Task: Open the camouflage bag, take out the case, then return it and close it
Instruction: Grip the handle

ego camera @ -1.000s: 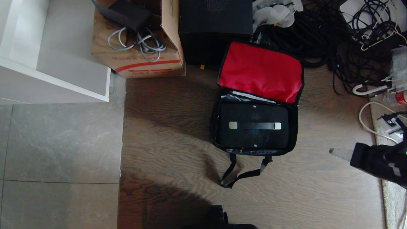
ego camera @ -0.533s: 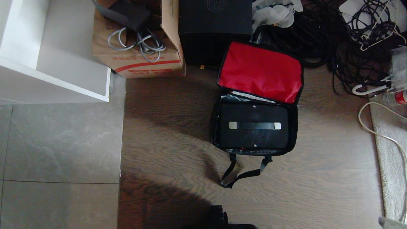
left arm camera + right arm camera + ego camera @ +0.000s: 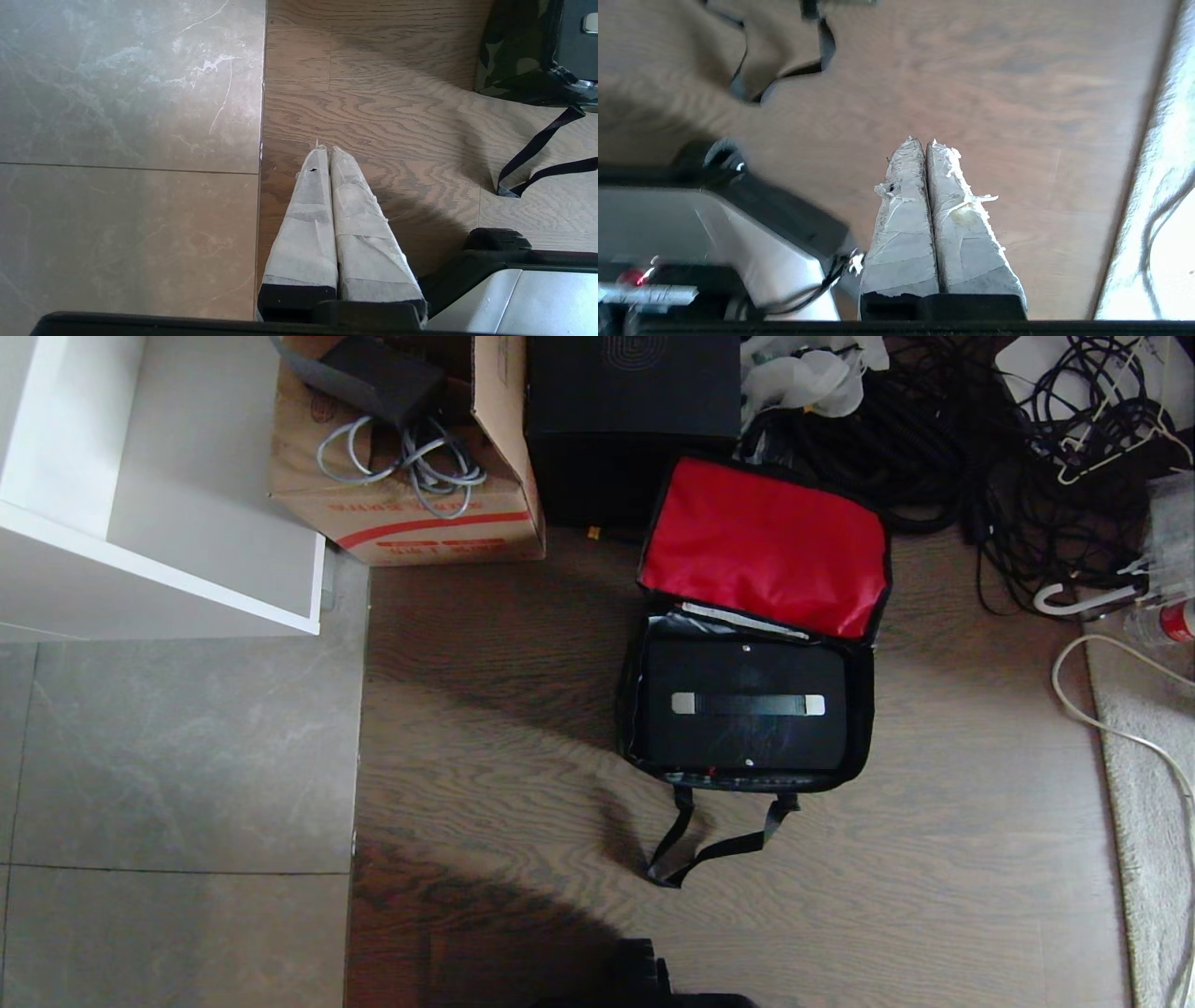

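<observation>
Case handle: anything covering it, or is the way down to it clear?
Nothing visible blocks it. The camouflage bag has its red-lined lid folded back, and the case lies inside with its handle exposed on top. Neither hand is above it in the head view.

Case (image 3: pixel 744 703) inside open camouflage bag (image 3: pixel 761 537), seemingly flat.

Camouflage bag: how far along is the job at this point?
The camouflage bag lies open, red lid flipped back, with the case inside. Nothing is in hand: right gripper and left gripper hang shut over bare floor. Closing the lid is left; whether the case already came out cannot be told.
</observation>
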Robot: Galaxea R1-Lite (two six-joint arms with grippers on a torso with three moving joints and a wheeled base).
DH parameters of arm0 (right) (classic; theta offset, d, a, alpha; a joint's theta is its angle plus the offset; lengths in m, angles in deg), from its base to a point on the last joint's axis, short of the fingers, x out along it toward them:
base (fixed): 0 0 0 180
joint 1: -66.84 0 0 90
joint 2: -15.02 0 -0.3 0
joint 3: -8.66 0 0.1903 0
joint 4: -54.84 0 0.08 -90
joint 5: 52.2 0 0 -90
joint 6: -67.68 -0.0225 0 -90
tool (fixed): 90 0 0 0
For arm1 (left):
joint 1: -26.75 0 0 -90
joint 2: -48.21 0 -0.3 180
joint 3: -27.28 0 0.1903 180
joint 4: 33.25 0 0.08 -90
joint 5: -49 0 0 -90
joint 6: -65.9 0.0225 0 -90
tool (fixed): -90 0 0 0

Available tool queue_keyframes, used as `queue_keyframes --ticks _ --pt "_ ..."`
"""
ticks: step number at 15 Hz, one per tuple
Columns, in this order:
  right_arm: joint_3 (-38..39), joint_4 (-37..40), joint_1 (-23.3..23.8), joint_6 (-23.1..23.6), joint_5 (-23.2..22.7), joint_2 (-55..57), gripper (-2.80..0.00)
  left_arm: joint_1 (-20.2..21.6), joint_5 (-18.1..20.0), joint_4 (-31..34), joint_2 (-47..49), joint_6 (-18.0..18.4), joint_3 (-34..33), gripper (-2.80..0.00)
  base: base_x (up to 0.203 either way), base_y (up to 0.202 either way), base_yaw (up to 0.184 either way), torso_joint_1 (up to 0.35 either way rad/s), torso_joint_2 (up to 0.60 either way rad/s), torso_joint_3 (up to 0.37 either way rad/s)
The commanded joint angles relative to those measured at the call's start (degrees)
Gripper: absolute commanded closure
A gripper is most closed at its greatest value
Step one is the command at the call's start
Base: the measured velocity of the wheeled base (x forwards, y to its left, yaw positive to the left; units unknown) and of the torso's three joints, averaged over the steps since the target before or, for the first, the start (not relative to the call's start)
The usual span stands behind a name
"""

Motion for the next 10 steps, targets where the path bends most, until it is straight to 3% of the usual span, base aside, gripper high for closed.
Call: queue_keyframes --ticks 1,5,10 --pt "0.36 0.03 -0.53 0.2 0.08 -5.08 0.0 0.0 -0.01 -0.03 -0.02 0.0 0.0 0.0 0.0 0.0 0.0 0.0 0.0 0.0" --pt "0.31 2.55 0.35 1.62 -0.94 -14.55 0.0 0.0 -0.01 -0.07 -0.02 0.0 0.09 0.0 0.0 0.0 0.0 0.0 0.0 0.0" --pt "0.24 3.83 0.4 -1.77 -0.53 -17.81 0.0 0.0 -0.01 0.01 -0.02 0.0 0.0 0.0 0.0 0.0 0.0 0.0 0.0 0.0"
